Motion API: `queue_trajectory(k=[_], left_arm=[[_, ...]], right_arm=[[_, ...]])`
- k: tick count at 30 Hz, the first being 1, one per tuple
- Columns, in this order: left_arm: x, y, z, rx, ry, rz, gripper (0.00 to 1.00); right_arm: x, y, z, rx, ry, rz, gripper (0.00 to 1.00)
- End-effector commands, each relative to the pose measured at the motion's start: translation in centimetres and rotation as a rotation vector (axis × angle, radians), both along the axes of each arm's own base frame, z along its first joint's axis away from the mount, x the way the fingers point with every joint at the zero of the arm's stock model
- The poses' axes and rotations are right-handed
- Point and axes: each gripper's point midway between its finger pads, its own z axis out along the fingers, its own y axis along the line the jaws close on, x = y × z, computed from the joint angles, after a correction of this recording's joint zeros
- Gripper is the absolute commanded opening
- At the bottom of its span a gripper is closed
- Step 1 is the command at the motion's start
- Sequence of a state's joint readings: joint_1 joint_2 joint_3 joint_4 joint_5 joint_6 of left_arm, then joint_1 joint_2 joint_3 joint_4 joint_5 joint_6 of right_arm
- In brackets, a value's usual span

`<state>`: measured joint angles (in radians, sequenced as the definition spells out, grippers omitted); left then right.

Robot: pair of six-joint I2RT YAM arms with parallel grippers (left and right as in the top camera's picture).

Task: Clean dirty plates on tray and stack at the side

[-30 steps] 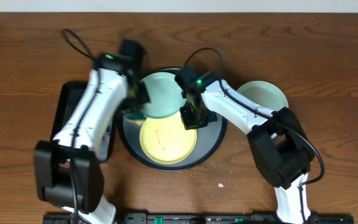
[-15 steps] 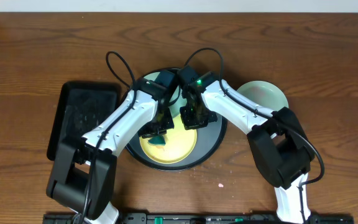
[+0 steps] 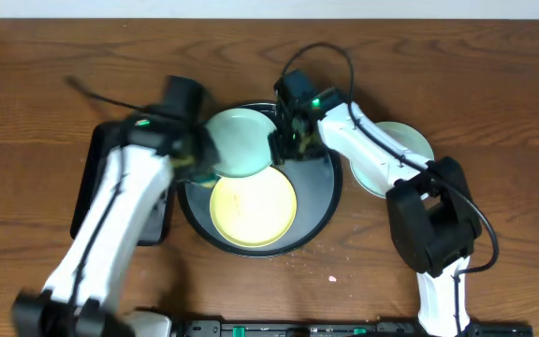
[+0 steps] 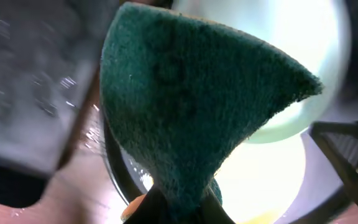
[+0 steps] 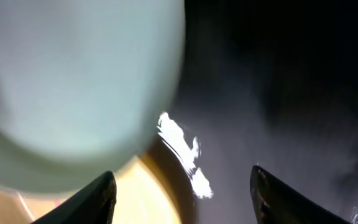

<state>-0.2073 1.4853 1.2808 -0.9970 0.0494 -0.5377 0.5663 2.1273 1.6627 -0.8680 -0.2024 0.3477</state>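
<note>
Overhead view, entry: large round black shallow tray (image 3: pixel 324 201), in which a pale mint-blue round plastic plate (image 3: pixel 241 142) and a pale yellow round plastic plate (image 3: pixel 253 208) are kept. A second mint-blue plate (image 3: pixel 412 143) is set beside it. Left gripper (image 3: pixel 193 161) is clamped on a dark green scouring sponge (image 4: pixel 191 106). Right gripper (image 5: pixel 182 193) is spread and empty at the mint plate's rim. Advised: the sponge is laid flat and swept across the whole face.
</note>
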Motion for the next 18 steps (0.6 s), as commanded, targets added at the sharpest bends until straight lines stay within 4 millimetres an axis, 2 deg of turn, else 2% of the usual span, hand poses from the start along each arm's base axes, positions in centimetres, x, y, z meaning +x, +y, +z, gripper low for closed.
queue_trajectory(k=[1, 6, 9, 12, 18], left_arm=[[0.6, 3.0, 2.3, 0.007, -0.077, 0.062, 0.07], [0.8, 5.3, 2.0, 0.011, -0.068, 0.136, 0.07], [0.9, 5.7, 1.8, 0.012, -0.06, 0.147, 0.07], [0.9, 5.8, 1.8, 0.015, -0.06, 0.148, 0.07], [0.9, 5.8, 1.7, 0.018, -0.061, 0.15, 0.07]], right_arm=[[2.6, 0.7, 0.6, 0.055, -0.076, -0.011, 0.65], [4.2, 1.2, 0.1, 0.067, -0.114, -0.09, 0.6], [4.0, 1.2, -1.7, 0.054, -0.077, -0.12, 0.55], [3.7, 1.3, -2.9, 0.053, -0.049, -0.116, 0.37], [3.9, 2.1, -3.5, 0.078, -0.054, -0.091, 0.14]])
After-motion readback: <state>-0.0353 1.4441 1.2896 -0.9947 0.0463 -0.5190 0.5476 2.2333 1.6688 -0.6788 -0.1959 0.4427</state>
